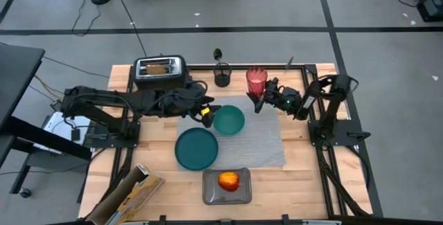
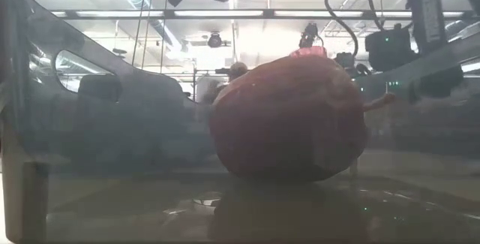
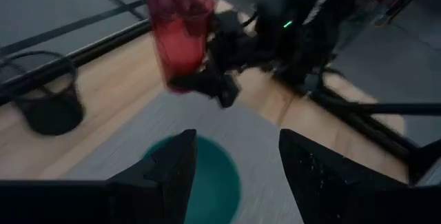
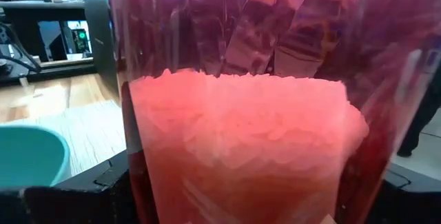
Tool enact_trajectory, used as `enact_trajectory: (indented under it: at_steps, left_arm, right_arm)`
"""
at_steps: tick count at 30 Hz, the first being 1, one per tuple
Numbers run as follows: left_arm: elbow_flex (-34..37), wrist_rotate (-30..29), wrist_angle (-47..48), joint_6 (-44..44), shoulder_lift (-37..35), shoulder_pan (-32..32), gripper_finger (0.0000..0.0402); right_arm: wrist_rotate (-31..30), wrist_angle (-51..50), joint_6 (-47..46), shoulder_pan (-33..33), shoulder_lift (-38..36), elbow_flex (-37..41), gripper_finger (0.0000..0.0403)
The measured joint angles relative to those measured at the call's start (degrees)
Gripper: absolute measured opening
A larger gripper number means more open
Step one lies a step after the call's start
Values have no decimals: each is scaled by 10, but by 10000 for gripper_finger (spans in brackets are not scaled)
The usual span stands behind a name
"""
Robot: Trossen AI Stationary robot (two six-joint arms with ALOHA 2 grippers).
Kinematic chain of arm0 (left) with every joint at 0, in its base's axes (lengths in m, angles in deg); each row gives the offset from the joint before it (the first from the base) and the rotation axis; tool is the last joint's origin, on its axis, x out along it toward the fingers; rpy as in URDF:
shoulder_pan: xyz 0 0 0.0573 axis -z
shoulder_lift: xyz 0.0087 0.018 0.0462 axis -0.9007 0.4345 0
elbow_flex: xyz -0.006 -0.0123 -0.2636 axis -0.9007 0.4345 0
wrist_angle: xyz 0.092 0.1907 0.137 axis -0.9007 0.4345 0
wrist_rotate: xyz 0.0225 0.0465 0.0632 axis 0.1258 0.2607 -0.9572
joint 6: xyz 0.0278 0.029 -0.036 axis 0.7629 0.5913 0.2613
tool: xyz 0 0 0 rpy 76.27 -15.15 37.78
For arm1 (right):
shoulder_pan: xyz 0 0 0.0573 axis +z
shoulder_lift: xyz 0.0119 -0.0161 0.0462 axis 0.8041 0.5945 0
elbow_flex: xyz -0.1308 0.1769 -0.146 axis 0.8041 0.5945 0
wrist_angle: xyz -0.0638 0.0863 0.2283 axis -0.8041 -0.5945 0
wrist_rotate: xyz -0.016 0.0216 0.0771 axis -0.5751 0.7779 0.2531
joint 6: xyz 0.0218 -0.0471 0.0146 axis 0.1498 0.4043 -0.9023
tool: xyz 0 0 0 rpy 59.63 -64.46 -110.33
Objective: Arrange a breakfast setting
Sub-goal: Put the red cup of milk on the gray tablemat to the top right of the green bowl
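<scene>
Fills the centre: round dark-red apple (image 2: 289, 116) resting on glossy grey tray floor (image 2: 112, 214), stem at 3 o'clock. Dark robot arm (image 2: 420, 34) at 1 o'clock.

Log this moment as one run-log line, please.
right gripper: shut on cup, at placemat far edge | left gripper: open, beside bowl | plate: on placemat | apple: in tray

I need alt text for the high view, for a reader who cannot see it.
Seen from above, the right pincer holds a red cup at the far edge of a grey placemat. The left pincer hovers open beside a teal bowl, with a teal plate nearer and an apple on a grey tray.
</scene>
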Motion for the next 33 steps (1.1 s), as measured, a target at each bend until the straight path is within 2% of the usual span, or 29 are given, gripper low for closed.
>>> enact_trajectory:
  at_steps: [14, 33]
  left_arm:
    - [21, 1, 7, 2, -6, 1, 213]
    - [21, 0, 27, 0, -5, 10, 213]
  right_arm:
    - [8, -1, 8, -17, 102, -42, 339]
    - [28, -3, 11, -20, 122, -48, 339]
